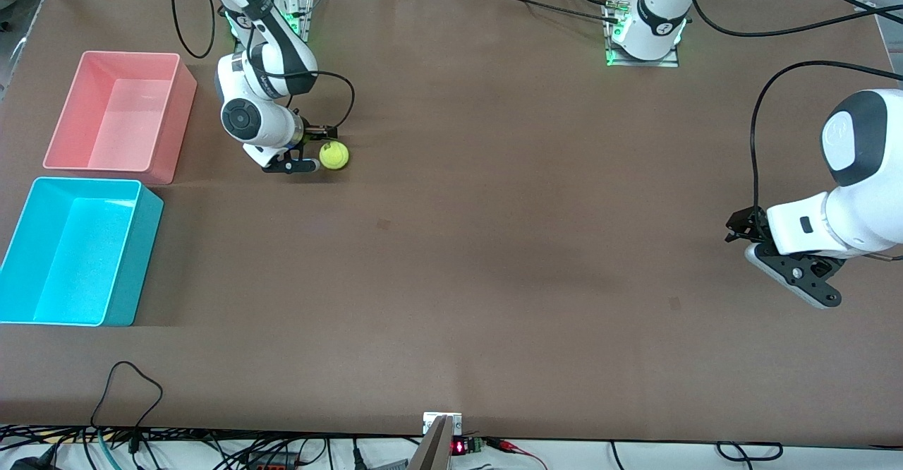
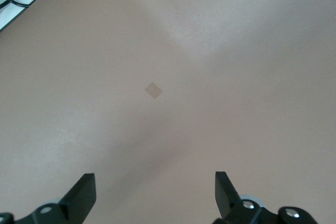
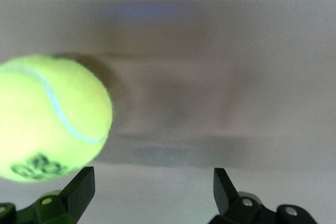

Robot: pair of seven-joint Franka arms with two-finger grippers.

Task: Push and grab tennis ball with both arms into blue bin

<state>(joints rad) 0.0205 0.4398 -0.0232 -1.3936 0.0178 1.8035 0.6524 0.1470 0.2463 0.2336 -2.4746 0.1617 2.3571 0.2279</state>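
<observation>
- tennis ball (image 1: 334, 155) is seen on the table (image 1: 494, 244), touching one fingertip of the right gripper (image 1: 321, 149), not gripped.
- right jaws are spread wide.
- left gripper (image 1: 737, 230) is moving with jaws released, well apart from the blue bin (image 1: 134, 258).

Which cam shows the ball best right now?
Right wrist view: the ball fills the left third of the frame close up, seam and dark logo clear, just off one finger of the open right tool. Front view shows it small beside that tool. Left wrist view shows only bare table.
</observation>
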